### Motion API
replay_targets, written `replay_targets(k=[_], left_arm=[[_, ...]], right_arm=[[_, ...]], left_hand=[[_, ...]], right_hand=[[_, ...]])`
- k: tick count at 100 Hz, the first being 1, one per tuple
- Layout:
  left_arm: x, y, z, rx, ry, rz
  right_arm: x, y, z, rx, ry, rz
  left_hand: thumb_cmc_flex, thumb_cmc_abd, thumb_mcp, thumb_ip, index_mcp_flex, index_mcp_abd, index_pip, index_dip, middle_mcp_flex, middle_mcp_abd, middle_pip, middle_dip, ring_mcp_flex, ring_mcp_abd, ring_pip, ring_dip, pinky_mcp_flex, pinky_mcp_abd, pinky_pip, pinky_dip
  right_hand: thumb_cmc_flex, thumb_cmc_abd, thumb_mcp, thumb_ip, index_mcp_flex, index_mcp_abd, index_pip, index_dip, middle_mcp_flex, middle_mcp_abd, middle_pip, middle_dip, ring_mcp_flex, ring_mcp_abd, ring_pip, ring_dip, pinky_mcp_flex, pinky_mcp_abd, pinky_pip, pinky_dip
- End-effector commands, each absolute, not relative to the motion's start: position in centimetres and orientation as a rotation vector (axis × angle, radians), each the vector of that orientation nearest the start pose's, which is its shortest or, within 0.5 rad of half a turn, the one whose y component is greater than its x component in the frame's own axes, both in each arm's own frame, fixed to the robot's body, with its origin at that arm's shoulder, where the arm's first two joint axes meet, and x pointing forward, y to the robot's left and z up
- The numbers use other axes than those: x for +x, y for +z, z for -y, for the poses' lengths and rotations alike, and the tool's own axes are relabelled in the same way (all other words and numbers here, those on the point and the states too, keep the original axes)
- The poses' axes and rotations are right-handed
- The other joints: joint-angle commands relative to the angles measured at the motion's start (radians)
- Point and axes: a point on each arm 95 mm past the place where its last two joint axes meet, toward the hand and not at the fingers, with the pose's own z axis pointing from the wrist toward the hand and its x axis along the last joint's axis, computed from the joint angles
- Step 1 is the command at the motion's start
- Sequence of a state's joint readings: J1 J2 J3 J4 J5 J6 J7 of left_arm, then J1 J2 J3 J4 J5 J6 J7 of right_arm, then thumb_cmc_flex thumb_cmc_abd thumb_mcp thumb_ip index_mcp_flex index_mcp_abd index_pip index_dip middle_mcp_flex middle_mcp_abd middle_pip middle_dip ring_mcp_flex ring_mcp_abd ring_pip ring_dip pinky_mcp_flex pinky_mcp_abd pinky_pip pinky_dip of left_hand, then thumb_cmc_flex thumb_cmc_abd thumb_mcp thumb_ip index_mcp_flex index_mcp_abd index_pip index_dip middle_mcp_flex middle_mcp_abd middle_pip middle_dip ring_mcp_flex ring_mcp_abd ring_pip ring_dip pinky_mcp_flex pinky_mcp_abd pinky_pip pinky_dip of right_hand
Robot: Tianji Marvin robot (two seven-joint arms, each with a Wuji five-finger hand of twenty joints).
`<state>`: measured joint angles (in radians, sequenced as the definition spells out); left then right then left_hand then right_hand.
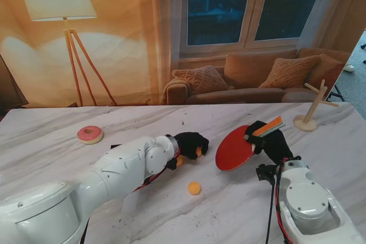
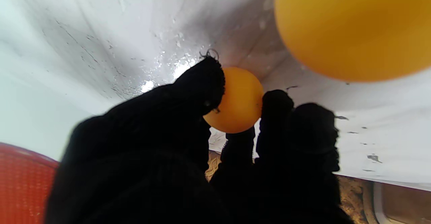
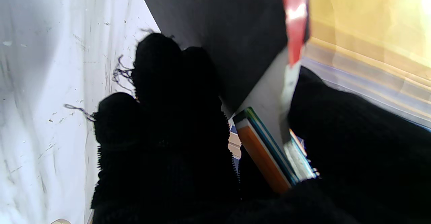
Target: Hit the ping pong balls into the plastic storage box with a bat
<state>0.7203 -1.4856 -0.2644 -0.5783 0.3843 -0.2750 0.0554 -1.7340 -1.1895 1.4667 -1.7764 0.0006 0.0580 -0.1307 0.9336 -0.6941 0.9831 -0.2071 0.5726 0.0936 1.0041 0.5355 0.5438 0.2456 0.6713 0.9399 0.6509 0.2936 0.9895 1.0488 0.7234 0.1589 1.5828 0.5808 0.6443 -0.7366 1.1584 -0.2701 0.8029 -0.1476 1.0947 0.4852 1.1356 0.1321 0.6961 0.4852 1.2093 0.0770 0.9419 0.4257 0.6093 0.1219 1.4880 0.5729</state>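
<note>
- Orange against the grey-veined marble table (image 1: 51, 124), one loose ping pong ball (image 1: 194, 188) lay nearest the robot, between the two white arms and touching neither.
- Just beyond it the left hand (image 1: 190, 144), in a black knit glove, was curled around a second ball (image 1: 198, 152), and a third ball (image 1: 179, 161) peeked out beside the wrist, on the side nearer to me.
- From the stand the held ball was only a sliver of orange; the left wrist view showed it plainly, the ball (image 2: 235, 99) pinched between gloved fingertips (image 2: 202, 82) on either side, with another ball (image 2: 353, 29) looming large and blurred close to the lens, resting on the marble.
- To the right, the right hand (image 1: 273, 142) was closed round the handle of the bat (image 1: 235, 148), its red face tilted up off the table and turned toward the left hand, near it but not touching.
- Only the right wrist view gave the grip: the striped handle (image 3: 266, 150) ran between the dark fingers (image 3: 161, 92) and the thumb side, with the blade's black back in view and its edge seen as a red strip (image 3: 294, 19).
- Farther off on the left sat a pink doughnut-shaped ring (image 1: 90, 135), and at the far right edge a small wooden peg stand (image 1: 311, 110).
- Only a dark corner of the storage box appeared in the stand view, just behind the left arm.
</note>
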Motion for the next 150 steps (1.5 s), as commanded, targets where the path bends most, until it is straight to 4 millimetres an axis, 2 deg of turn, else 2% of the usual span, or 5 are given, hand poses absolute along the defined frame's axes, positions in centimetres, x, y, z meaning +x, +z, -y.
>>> replay_targets(k=[1, 41, 99, 124, 150], left_arm=[[52.0, -37.5, 18.7, -1.24, -1.615, -2.078], [51.4, -34.4, 17.7, -1.226, -1.661, -2.013], [48.7, -27.8, 12.2, -1.193, -1.666, -1.791], [47.1, -25.6, 9.6, -1.214, -1.65, -1.698], [45.2, -23.7, 6.1, -1.283, -1.608, -1.629]], right_arm=[[38.0, -28.9, 5.1, -2.379, -2.323, 0.469], [39.1, -29.0, 4.0, -2.396, -2.28, 0.467], [41.2, -28.9, 2.8, -2.418, -2.265, 0.458], [42.3, -28.7, 0.6, -2.402, -2.218, 0.457], [43.2, -27.7, -3.2, -2.327, -2.177, 0.477]], left_hand=[[0.07, 0.008, 0.031, 0.007, 0.073, 0.017, 0.129, 0.002, 0.061, 0.001, 0.006, 0.039, 0.042, 0.061, 0.045, -0.006, 0.02, -0.148, 0.058, -0.016], [0.062, 0.0, 0.067, 0.036, 0.094, 0.023, 0.154, -0.001, 0.134, -0.011, -0.022, 0.072, 0.057, 0.079, 0.068, 0.012, 0.026, -0.151, 0.093, 0.001], [0.058, -0.009, 0.076, 0.042, 0.096, 0.028, 0.155, 0.027, 0.199, 0.003, -0.076, 0.122, 0.078, 0.085, 0.083, 0.024, 0.044, -0.161, 0.121, 0.003], [0.059, -0.006, 0.074, 0.043, 0.096, 0.027, 0.151, 0.032, 0.203, 0.002, -0.085, 0.129, 0.083, 0.081, 0.084, 0.022, 0.046, -0.168, 0.121, 0.0], [0.068, 0.003, 0.059, 0.045, 0.092, 0.031, 0.144, 0.04, 0.207, 0.001, -0.099, 0.136, 0.078, 0.089, 0.082, 0.023, 0.046, -0.168, 0.122, -0.001]], right_hand=[[0.086, 0.065, 0.035, -0.012, 0.015, 0.013, 0.036, 0.011, 0.008, -0.03, 0.053, 0.016, -0.007, -0.052, 0.018, 0.01, -0.016, -0.049, 0.029, 0.014], [0.09, 0.071, 0.031, -0.011, 0.013, 0.011, 0.037, 0.012, 0.005, -0.032, 0.053, 0.017, -0.012, -0.054, 0.016, 0.008, -0.018, -0.052, 0.027, 0.014], [0.094, 0.079, 0.021, -0.009, 0.011, 0.004, 0.043, 0.016, 0.0, -0.037, 0.059, 0.023, -0.017, -0.061, 0.018, 0.01, -0.024, -0.058, 0.023, 0.015], [0.095, 0.081, 0.02, -0.009, 0.009, 0.002, 0.045, 0.015, 0.0, -0.039, 0.059, 0.021, -0.017, -0.064, 0.021, 0.01, -0.021, -0.059, 0.023, 0.016], [0.108, 0.094, 0.003, -0.005, 0.003, -0.032, 0.053, 0.021, -0.01, -0.07, 0.053, 0.021, -0.03, -0.079, 0.008, 0.007, -0.025, -0.066, 0.013, 0.013]])
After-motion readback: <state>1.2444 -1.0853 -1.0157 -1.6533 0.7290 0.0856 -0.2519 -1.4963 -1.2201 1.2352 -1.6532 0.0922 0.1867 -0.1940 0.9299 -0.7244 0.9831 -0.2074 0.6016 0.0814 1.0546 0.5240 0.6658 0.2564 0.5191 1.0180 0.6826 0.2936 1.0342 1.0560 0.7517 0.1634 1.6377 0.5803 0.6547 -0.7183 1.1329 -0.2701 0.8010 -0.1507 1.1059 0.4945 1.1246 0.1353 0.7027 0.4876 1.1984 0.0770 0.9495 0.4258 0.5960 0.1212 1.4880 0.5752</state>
